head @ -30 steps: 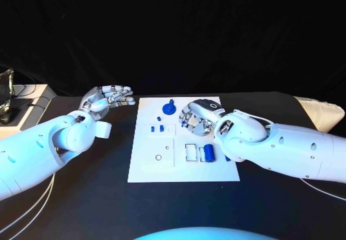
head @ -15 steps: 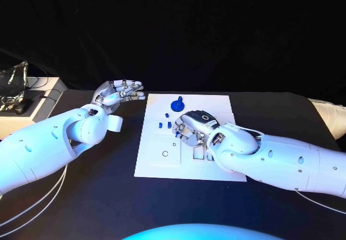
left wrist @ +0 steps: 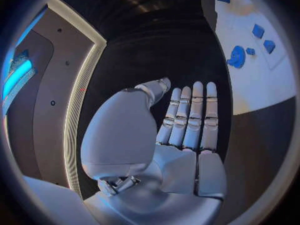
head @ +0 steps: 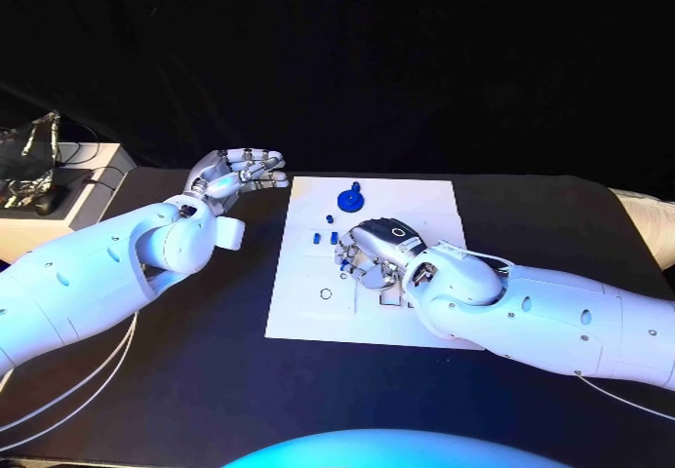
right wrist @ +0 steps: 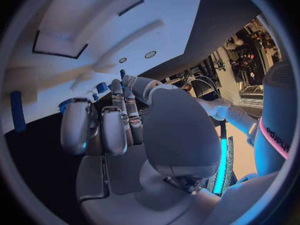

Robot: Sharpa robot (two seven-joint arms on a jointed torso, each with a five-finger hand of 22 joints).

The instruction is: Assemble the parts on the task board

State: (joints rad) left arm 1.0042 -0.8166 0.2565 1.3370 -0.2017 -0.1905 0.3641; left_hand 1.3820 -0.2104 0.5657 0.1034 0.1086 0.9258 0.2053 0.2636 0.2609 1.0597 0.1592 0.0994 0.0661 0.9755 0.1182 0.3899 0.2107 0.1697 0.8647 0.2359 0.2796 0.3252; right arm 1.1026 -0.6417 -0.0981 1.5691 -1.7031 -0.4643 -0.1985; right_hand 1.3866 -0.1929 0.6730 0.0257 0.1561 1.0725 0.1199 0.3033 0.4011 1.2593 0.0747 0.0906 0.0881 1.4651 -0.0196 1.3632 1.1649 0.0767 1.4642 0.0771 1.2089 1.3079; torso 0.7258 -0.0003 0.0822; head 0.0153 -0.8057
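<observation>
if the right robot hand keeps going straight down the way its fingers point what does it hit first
Probably the task board itself: the right robot hand hangs over its middle with fingers curled down toward the small blue parts. Depth is unclear, so a part may come first.

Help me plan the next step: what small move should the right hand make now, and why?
Probably lower the small blue part it holds into the small hole: the right hand hovers over the middle of the white task board, while the left hand waits open beside it.

The task board (head: 429,210) looks like matt white sheet, smooth. The desk (head: 169,390) is dull black. Both arms wear glossy white plastic shells; the fingers (left wrist: 190,110) are satin silver metal. Beyond the fingers, a round blue part (head: 349,201) looks smooth plastic.
</observation>
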